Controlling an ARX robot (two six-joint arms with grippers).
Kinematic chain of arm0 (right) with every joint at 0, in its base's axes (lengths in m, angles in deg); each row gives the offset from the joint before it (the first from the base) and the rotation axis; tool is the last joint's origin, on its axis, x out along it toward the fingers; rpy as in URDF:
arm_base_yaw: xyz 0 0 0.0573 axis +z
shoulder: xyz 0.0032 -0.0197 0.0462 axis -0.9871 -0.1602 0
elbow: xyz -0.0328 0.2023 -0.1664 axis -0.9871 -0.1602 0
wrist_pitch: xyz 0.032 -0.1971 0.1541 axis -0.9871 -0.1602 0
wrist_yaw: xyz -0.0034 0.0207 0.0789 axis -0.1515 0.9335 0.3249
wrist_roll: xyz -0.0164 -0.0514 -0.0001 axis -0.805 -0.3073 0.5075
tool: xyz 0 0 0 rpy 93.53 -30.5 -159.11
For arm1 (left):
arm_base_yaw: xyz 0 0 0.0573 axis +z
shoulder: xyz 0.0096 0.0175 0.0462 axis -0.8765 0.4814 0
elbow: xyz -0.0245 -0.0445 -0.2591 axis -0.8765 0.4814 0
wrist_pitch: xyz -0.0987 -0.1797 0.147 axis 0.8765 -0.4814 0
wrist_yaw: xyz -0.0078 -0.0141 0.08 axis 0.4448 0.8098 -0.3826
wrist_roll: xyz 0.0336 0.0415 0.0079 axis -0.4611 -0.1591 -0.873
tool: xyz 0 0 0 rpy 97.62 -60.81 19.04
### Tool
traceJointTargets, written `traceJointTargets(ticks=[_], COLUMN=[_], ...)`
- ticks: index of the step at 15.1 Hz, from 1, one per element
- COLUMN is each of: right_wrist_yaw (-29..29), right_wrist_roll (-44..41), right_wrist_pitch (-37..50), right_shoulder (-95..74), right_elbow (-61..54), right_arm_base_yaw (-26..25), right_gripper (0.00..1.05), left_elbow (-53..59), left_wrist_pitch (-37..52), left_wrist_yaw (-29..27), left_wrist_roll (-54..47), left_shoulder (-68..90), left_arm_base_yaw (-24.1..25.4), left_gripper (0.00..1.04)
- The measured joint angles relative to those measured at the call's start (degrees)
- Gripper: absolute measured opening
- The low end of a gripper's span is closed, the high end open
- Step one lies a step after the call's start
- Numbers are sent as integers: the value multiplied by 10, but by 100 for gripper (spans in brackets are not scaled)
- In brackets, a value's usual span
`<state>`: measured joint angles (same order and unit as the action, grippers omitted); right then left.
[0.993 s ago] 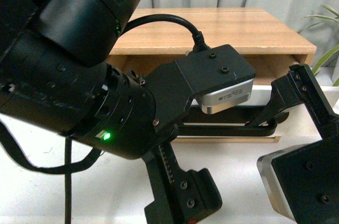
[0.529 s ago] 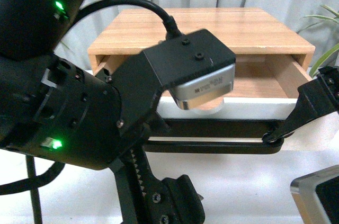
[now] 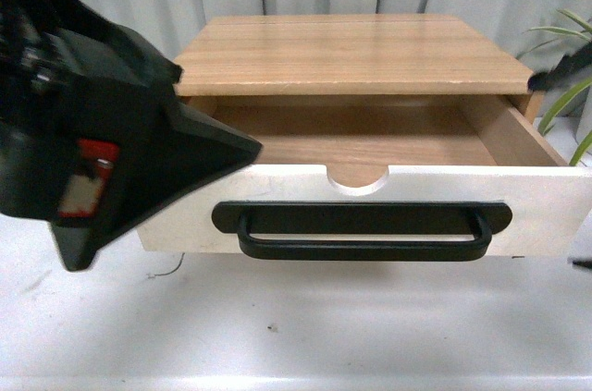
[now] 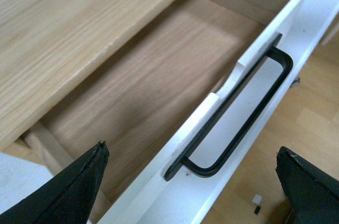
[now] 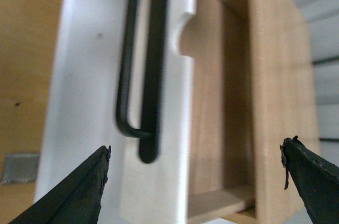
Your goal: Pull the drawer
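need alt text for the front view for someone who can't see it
A wide white-fronted drawer stands open from a light wood cabinet, nothing showing inside it, with a long black bar handle across its front below a half-round notch. A blurred black left arm fills the left of the picture, hiding the drawer's left end.

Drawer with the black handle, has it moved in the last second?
Yes. The drawer has slid further out from under the wooden cabinet top, toward the camera, baring more of its floor.
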<state>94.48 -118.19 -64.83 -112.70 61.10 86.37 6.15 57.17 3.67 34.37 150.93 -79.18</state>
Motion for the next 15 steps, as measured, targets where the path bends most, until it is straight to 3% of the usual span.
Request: traceJointTargets(ticks=[2,4,5,7,8,9,10,12,13,14,15], right_wrist_yaw=[-1,-94,-128,-115,-99,-160,-189,-218,-251,-285,-290], right_wrist_roll=[130,360,485,750,847,884,901,914,915,917,917], right_wrist_pitch=[160,360,389,384,397,499,514,473,453,427,419], right_shoulder=[15,31,47,99,123,148,221,337,384,434,445], right_elbow=[-23,-96,-115,-165,-197,-250,-306,-361,-388,-409,-413], right_arm_base_yaw=[-26,-65,-97,-172,-200,-211,-226,-211,-170,-138,-132], right_gripper=[98,98,98,98,98,89,74,45,19,2,2], left_elbow=[52,135,174,266,327,376,398,415,427,450,450], left_wrist_pitch=[82,188,208,239,366,416,402,367,331,320,306], left_wrist_yaw=[15,-31,-60,-66,-61,-60,-73,-108,-141,-169,-203], left_wrist_roll=[67,160,206,292,284,271,262,259,259,257,258], left_shoulder=[-53,-129,-150,-190,-214,-269,-316,-365,-415,-452,-463], left_arm_base_yaw=[69,175,227,326,356,358,333,296,268,238,213], left_gripper=[98,98,98,97,84,72,57,30,3,2,2])
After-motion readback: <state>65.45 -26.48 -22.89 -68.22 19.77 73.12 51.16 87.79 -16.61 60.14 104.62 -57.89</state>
